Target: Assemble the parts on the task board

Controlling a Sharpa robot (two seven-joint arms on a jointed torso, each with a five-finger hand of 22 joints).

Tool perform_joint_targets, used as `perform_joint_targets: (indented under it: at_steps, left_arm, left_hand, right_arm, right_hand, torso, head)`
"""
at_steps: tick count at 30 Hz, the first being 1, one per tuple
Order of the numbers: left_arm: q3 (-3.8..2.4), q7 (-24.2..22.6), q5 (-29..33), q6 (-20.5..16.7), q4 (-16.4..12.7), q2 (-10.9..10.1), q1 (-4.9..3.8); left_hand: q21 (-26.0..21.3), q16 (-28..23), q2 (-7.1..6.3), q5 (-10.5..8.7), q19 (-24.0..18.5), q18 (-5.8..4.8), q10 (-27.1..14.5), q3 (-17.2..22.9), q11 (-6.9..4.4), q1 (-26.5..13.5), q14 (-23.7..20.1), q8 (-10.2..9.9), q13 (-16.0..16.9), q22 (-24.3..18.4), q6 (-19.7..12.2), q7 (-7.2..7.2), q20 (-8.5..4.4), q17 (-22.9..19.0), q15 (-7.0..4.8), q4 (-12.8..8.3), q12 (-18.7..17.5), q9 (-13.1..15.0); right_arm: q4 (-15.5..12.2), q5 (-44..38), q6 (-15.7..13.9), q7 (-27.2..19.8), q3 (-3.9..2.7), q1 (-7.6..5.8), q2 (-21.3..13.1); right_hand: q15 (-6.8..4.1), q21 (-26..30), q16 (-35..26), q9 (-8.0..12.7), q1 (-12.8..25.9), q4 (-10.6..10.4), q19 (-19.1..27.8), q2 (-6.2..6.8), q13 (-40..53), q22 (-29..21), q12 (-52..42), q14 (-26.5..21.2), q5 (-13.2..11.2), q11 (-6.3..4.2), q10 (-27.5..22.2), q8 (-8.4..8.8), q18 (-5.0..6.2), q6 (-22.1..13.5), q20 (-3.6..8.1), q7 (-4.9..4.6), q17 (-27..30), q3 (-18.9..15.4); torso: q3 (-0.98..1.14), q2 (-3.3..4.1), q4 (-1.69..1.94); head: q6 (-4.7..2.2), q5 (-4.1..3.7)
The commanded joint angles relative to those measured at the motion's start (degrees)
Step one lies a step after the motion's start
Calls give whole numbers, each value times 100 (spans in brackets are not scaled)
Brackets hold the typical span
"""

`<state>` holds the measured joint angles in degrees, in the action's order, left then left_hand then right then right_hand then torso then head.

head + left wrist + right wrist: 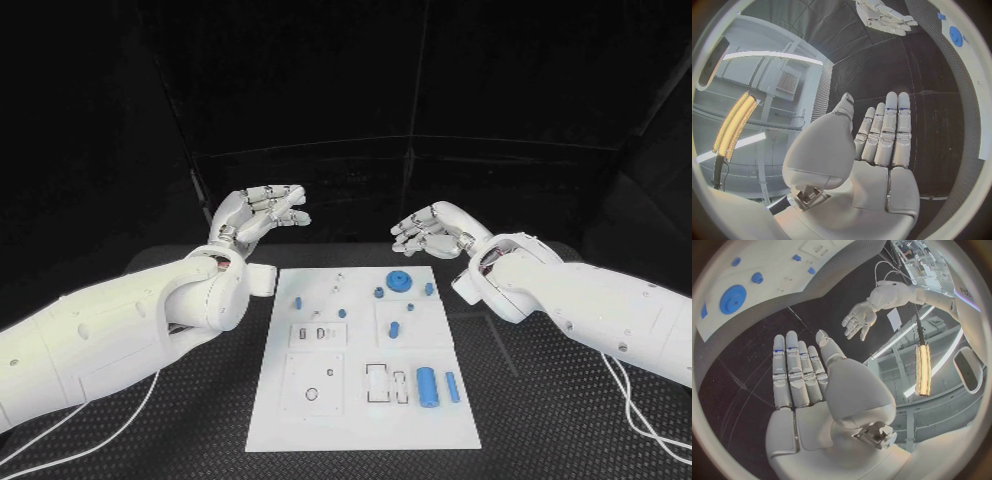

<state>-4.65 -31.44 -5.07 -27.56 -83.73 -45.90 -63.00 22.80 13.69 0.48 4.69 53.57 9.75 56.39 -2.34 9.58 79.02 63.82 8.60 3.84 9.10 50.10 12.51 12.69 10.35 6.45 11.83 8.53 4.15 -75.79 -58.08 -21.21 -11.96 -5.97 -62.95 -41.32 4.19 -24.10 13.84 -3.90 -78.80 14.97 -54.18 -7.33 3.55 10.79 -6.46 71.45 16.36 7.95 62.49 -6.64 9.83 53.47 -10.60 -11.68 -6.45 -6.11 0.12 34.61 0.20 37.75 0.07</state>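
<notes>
Task board point(361, 400) on black table point(548, 400); left hand point(264, 212), right hand point(430, 232) empty, fingers apart

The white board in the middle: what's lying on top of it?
On the task board sit small blue parts: a round disc near the far edge, little pegs, and two cylinders near the front. Nothing covers it; both hands hover beyond its far edge.

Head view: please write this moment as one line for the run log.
left hand: open, raised beyond board | right hand: open, raised beyond board | task board: blue parts lying on it, untouched
</notes>
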Motion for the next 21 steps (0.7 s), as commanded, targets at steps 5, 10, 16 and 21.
perform_joint_targets:
  at_steps: [5, 10, 16, 21]
  left_arm:
    - [-6, 97, -200, 483, -483, -252, 19]
    - [-6, 110, -206, 545, -742, -380, 51]
    - [-6, 125, -208, 608, -901, -446, 87]
    - [-6, 137, -208, 644, -923, -432, 96]
  left_hand:
    - [-18, -50, 0, -22, 43, 78, 60, -12, 1, 71, 44, -52, -10, -27, 62, 5, -7, 24, -4, -59, -68, -17]
    - [-21, -59, -4, -24, 51, 78, 60, -27, 2, 64, 55, -67, -11, -32, 62, 7, -8, 33, -4, -61, -85, -22]
    - [-25, -69, -9, -26, 54, 77, 59, -40, 3, 58, 59, -80, -12, -37, 62, 7, -8, 39, -3, -63, -101, -26]
    - [-27, -72, -9, -26, 55, 76, 59, -43, 4, 57, 59, -83, -12, -38, 62, 8, -8, 40, -3, -63, -104, -26]
  right_arm:
    - [-136, -2466, 573, 1060, -6, -68, 56]
    - [-190, -3363, 707, 1479, -7, -77, 127]
    - [-162, -3956, 863, 1779, -7, -80, 256]
    - [-87, -4171, 1034, 1911, -7, -82, 354]
  right_hand:
    - [-490, -1443, 1185, 6, 202, 163, -1072, 166, 30, 755, 154, 1499, 235, -359, 942, 113, 66, 595, 524, 268, -851, 19]
    - [-495, -2089, 2592, 13, 368, 164, -1116, 228, 23, 1160, 287, 1480, 193, -376, 925, 238, 52, 666, 560, 265, -1896, 78]
    - [-447, -2520, 3844, 15, 445, 146, -1016, 292, 23, 1448, 285, 1474, 144, -311, 611, 294, 56, 596, 519, 255, -3240, 138]
    - [-432, -3226, 4540, 13, 463, 137, -1147, 322, 39, 2266, 279, 1422, 109, -299, 470, 290, -39, 485, 475, 254, -3970, 223]
  torso:
    - [-41, 329, 53]
    - [-70, 450, 91]
    - [-92, 551, 121]
    - [-101, 610, 134]
  head:
    - [-45, -61]
    - [-27, -86]
    - [1, -117]
    - [15, -124]
